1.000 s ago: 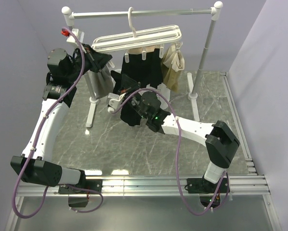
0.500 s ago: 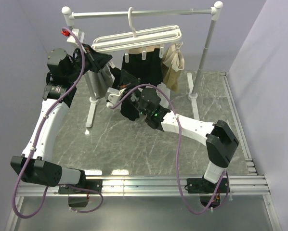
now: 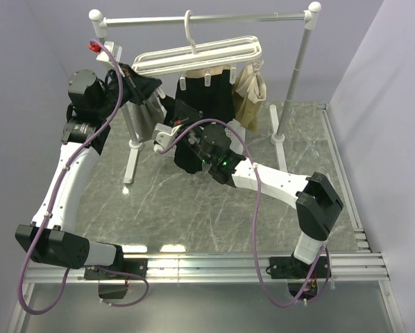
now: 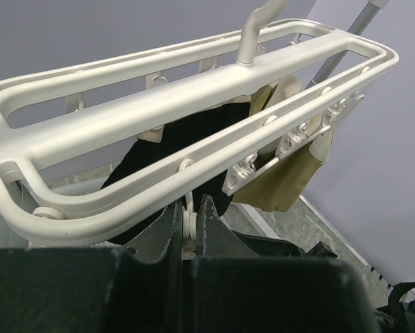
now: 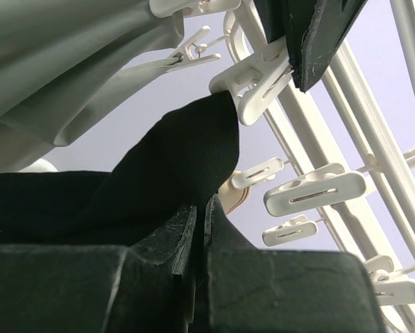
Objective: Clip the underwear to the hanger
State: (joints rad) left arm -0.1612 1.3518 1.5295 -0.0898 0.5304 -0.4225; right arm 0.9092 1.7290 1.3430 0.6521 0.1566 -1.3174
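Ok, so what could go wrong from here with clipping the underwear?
1. Only the tip of the underwear reaches the clip that the left gripper pinches, so it may catch too little fabric and slip.
2. The hanger hangs loose; a tug by the right gripper could swing it away.

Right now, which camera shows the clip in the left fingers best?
Right wrist: the whole clip shows from below, the underwear corner at its mouth. Left wrist shows only a sliver of it between the left fingers. In the top view the left arm hides all but its lower end.
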